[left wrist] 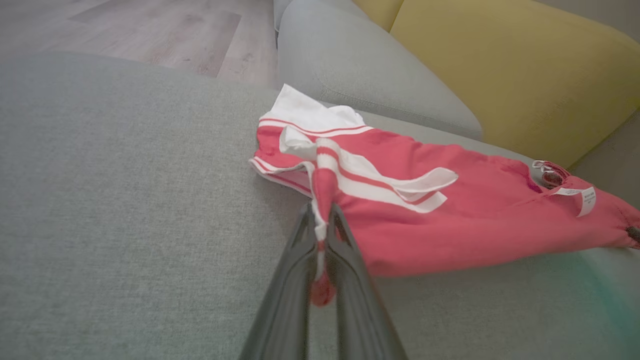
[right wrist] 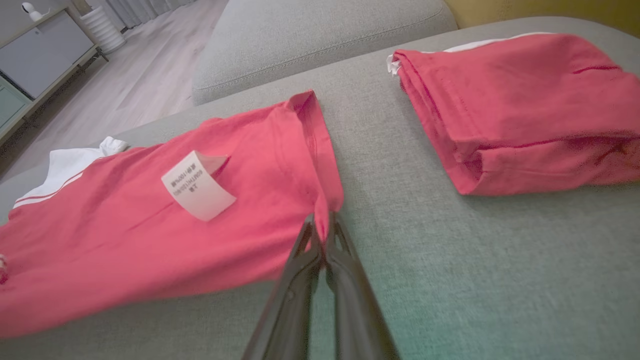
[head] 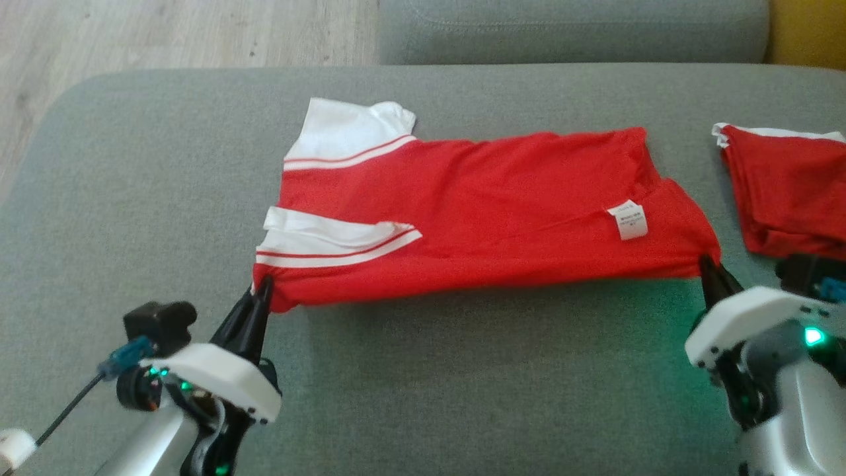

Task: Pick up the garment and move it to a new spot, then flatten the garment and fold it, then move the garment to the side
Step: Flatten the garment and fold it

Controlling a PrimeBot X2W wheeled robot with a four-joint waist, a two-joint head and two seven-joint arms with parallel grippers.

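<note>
The garment [head: 476,205] is a red shirt with white sleeves and white stripes, spread across the grey sofa seat, its near edge lifted slightly. My left gripper [head: 264,285] is shut on the garment's near left corner; in the left wrist view the red and white cloth [left wrist: 320,235] is pinched between the dark fingers. My right gripper [head: 706,263] is shut on the near right corner, and in the right wrist view the red hem [right wrist: 325,220] runs between its fingers. A white label [head: 628,219] lies on the shirt near the right end.
A second red garment [head: 786,192], folded, lies at the right on the grey seat [head: 462,383]. A grey cushion [head: 568,30] and a yellow cushion [left wrist: 510,70] stand behind. Wooden floor [head: 165,33] lies beyond the seat's far left edge.
</note>
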